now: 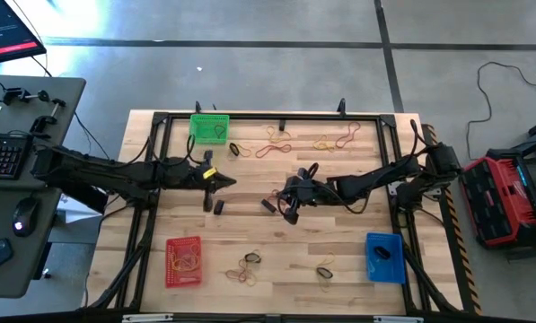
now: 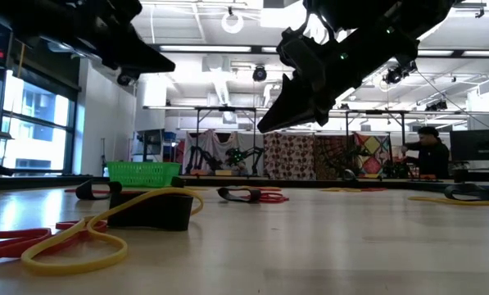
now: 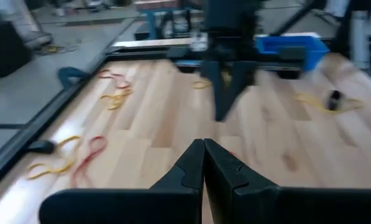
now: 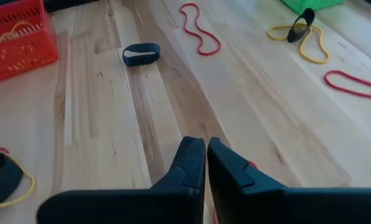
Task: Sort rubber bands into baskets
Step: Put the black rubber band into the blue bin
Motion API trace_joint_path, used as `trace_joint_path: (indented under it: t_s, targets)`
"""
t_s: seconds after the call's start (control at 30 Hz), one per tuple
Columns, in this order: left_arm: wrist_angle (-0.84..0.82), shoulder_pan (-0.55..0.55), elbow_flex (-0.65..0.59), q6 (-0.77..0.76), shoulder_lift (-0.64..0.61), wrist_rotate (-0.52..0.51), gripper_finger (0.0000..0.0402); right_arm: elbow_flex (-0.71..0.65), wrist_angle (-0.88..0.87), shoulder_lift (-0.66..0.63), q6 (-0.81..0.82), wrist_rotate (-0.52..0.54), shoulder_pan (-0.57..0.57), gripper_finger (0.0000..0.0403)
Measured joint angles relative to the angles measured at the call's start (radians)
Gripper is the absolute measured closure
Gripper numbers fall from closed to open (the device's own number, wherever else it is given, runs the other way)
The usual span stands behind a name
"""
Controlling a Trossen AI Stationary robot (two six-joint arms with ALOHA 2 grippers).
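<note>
My right gripper is over the middle of the table, raised above the wood in the low view. It is shut, and a bit of a red rubber band shows beyond its fingers. My left gripper is left of it, raised, shut and empty. The green basket stands at the far edge, the red basket near left and the blue basket near right. Loose bands lie flat on the wood: a black one, a red one, and yellow ones. My right gripper is empty, and the red rubber band lies on the table beyond its two fingers. Only short red stretches show, one beside a finger and one in the gap between the fingers. The fingers hide the rest. The gripper is clear of the table.
More bands lie near the front edge and in the red basket. A black band with a yellow one lies by the green basket. A dark frame rail borders the table. A person stands far behind.
</note>
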Motion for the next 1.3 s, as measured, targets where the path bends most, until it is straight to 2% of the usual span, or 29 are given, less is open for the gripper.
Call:
trace_joint_path:
  t_s: [0.17, 0.4, 0.6, 0.97, 1.17, 1.3]
  targets:
    - [-0.044, -0.106, 0.000, -0.086, 0.005, 0.081, 0.0401, 0.000, 0.000, 0.000, -0.018, 0.000, 0.000, 0.0395]
    - [-0.061, -0.262, 0.000, -0.187, 0.089, 0.014, 0.0401, 0.000, 0.000, 0.000, -0.056, 0.039, 0.000, 0.0395]
    - [0.000, -0.333, 0.008, -0.227, 0.199, -0.028, 0.0401, 0.000, -0.018, 0.000, -0.078, 0.064, 0.000, 0.0395]
    - [-0.090, -0.410, 0.239, -0.300, 0.471, -0.064, 0.0395, 0.000, -0.016, 0.000, -0.141, 0.085, 0.000, 0.0395]
    - [-0.235, -0.448, 0.342, -0.373, 0.593, -0.066, 0.0362, 0.000, -0.029, 0.000, -0.139, 0.104, 0.000, 0.0395]
    - [-0.270, -0.472, 0.391, -0.420, 0.650, -0.067, 0.0332, 0.000, -0.030, 0.000, -0.136, 0.104, 0.000, 0.0395]
